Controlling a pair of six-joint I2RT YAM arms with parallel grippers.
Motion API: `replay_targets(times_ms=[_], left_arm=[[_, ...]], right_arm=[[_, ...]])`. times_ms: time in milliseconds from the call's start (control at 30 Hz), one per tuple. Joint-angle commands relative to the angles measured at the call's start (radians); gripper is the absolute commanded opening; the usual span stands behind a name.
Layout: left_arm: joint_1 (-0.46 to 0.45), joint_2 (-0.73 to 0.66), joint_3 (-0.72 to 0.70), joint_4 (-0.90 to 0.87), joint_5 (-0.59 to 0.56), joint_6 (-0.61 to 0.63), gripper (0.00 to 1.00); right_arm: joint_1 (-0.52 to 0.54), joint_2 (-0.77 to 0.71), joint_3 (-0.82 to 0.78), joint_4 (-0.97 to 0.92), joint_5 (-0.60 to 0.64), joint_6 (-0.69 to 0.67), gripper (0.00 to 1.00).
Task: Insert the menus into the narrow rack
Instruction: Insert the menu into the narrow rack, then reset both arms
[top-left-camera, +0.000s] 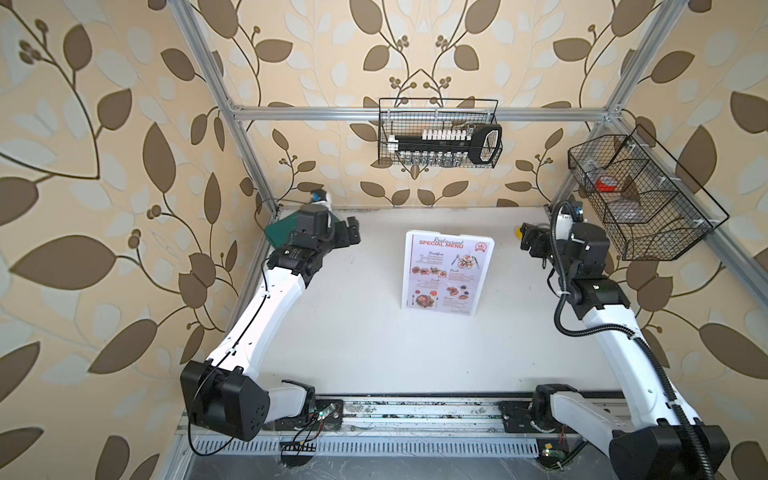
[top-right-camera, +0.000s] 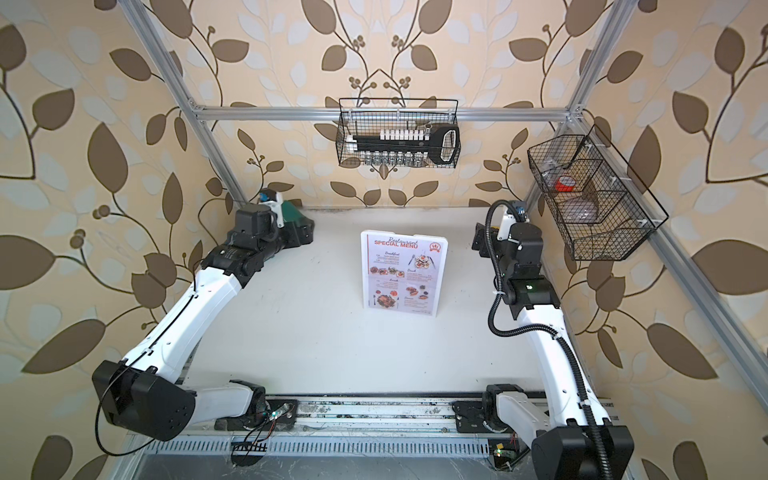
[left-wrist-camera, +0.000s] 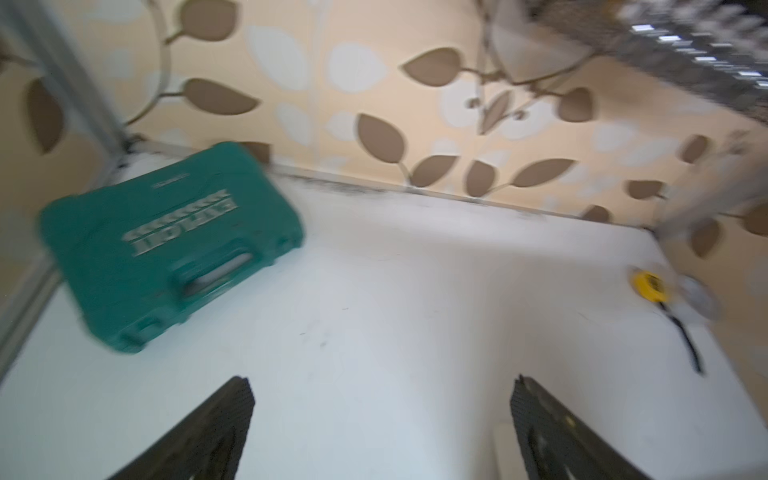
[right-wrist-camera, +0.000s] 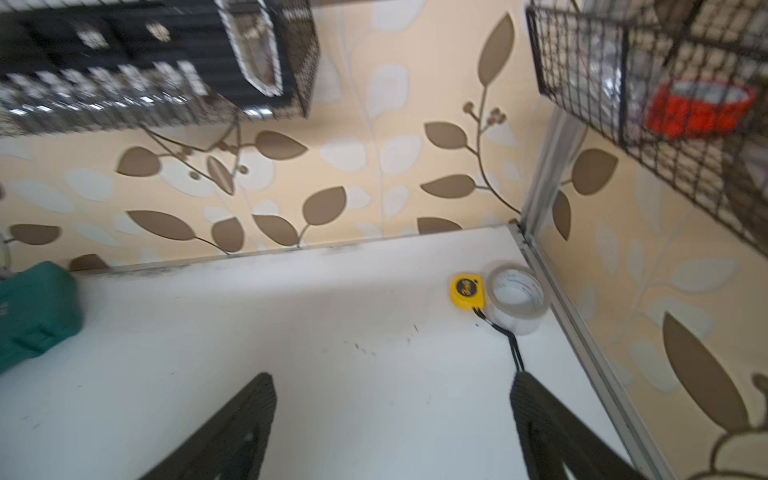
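Item 1. The menus: we are counting one printed sheet, headed "Restaurant SPECIAL MENU". It is sitting flat behind the clear front of the narrow rack, framed by a white margin on every side. The rack is standing upright on the counter, between the two pincers and well apart from each. We are judging the insertion done, since nothing is touching the rack and it is bearing the sheet alone.

Item 2. Left pincer: we are seeing its jaws spread wide with only bare counter between them, so it is holding nothing. It is raised well above the counter at the far corner. The green tool case is lying just ahead of it and to one side.

Item 3. Right pincer: it is likewise gaping and empty, moving near the opposite far corner. We take this placing as leaving the rack clear. Near its tips, a yellow tape measure is touching a roll of clear tape.

Item 4. Wire-mesh baskets: these are hanging on the frame above both pincers. They are playing no part here.

Both wrist views are blurring, so we are leaving finer detail unlisted.
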Motion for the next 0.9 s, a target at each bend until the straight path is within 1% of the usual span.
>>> replay_targets(times_ms=[0,33,67,133,167,233,267,300,333,367,400,433,467,500,567,600,633,667,700,733,767,800,867], left_arm=[[-0.012,0.024,-0.230,0.212,-0.175,0.050,0.99],[-0.011,0.031,-0.317,0.305,-0.198,0.070,0.99],[-0.008,0.039,-0.390,0.388,-0.220,0.085,0.99],[-0.007,0.076,-0.537,0.582,-0.255,0.158,0.99],[-0.004,0.101,-0.566,0.631,-0.272,0.185,0.99],[-0.002,0.163,-0.578,0.690,-0.279,0.220,0.99],[0.002,0.210,-0.578,0.725,-0.268,0.246,0.99],[0.002,0.218,-0.556,0.694,-0.247,0.272,0.99],[0.003,0.227,-0.583,0.785,-0.246,0.302,0.99],[0.008,0.227,-0.629,0.871,-0.236,0.304,0.99],[0.018,0.223,-0.674,0.946,-0.212,0.309,0.99],[0.034,0.208,-0.691,0.963,-0.184,0.296,0.99],[0.054,0.202,-0.696,0.954,-0.133,0.289,0.99],[0.072,0.206,-0.703,0.974,-0.095,0.285,0.99],[0.086,0.197,-0.730,1.003,-0.042,0.288,0.99],[0.093,0.203,-0.772,1.066,-0.007,0.293,0.99],[0.092,0.231,-0.822,1.194,-0.001,0.307,0.99],[0.089,0.242,-0.834,1.248,0.003,0.315,0.99],[0.091,0.236,-0.801,1.184,0.014,0.313,0.99],[0.108,0.234,-0.763,1.094,0.036,0.295,0.99],[0.138,0.241,-0.749,1.073,0.089,0.283,0.99],[0.153,0.246,-0.739,1.059,0.103,0.274,0.99],[0.158,0.248,-0.730,1.042,0.106,0.266,0.99]], right_arm=[[-0.004,0.012,-0.246,0.241,0.130,0.045,0.91],[-0.004,0.025,-0.322,0.327,0.160,0.061,0.92],[-0.004,0.046,-0.375,0.389,0.183,0.074,0.94],[-0.004,0.122,-0.463,0.518,0.214,0.107,0.96],[0.000,0.150,-0.496,0.578,0.220,0.103,0.97],[0.011,0.228,-0.581,0.768,0.245,0.084,0.97],[0.012,0.251,-0.600,0.850,0.254,0.070,0.98],[0.016,0.247,-0.588,0.826,0.245,0.062,0.98],[0.016,0.255,-0.626,0.938,0.228,0.029,0.98],[0.016,0.270,-0.669,1.056,0.206,0.012,0.99],[0.016,0.299,-0.685,1.107,0.190,0.004,0.99],[0.016,0.340,-0.706,1.188,0.175,-0.003,0.99],[0.017,0.372,-0.718,1.255,0.140,-0.025,0.99],[0.020,0.392,-0.718,1.252,0.110,-0.030,0.99],[0.021,0.477,-0.728,1.393,0.090,-0.056,0.99],[0.022,0.460,-0.708,1.318,0.065,-0.063,0.99],[0.021,0.427,-0.672,1.194,0.053,-0.057,0.99],[0.021,0.447,-0.654,1.192,0.049,-0.059,0.99],[0.021,0.470,-0.638,1.198,0.039,-0.068,0.99],[0.022,0.463,-0.628,1.166,0.041,-0.067,0.99],[0.021,0.451,-0.621,1.122,0.046,-0.062,0.99],[0.023,0.460,-0.626,1.152,0.044,-0.067,0.99],[0.028,0.453,-0.623,1.131,0.057,-0.068,0.99]])
